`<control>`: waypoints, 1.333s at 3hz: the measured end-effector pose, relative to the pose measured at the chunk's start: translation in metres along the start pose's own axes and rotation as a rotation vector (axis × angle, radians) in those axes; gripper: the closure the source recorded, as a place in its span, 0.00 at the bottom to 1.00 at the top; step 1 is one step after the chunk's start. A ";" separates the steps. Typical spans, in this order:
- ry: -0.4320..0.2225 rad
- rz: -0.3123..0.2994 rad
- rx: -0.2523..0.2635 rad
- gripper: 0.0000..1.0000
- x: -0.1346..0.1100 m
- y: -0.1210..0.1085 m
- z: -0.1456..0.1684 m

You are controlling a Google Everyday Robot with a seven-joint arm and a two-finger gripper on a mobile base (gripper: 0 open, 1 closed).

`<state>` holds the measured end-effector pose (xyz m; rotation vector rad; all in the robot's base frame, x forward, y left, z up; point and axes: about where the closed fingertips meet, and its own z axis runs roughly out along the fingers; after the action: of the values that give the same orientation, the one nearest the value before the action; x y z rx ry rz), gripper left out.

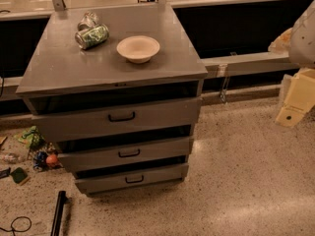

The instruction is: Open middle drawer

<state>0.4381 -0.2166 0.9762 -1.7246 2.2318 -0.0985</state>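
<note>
Grey middle drawer [147, 151] sat between the top drawer [162, 113] and bottom drawer [162, 175], its tray hidden, with the gripper [293, 107] well apart at the right edge, clenched or released I could not tell. A good pull needed the black bar handle [129, 153] taken squarely and drawn straight, sparing the empty-looking bowl [138, 48] and tipped can [92, 36] on the bench [59, 65].

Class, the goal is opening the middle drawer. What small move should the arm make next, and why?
Probably move the gripper across and down toward the black bar handle of the middle drawer. The gripper hangs at the right edge of the view, apart from the cabinet, with the handle untouched, so an approach seems needed before any pull.
</note>
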 end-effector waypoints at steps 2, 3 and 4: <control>0.003 -0.024 -0.027 0.00 -0.001 -0.001 0.033; 0.012 -0.086 -0.083 0.00 0.001 0.000 0.111; -0.037 -0.219 -0.117 0.00 -0.007 -0.002 0.189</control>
<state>0.4965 -0.1845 0.7993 -2.0122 2.0526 0.0141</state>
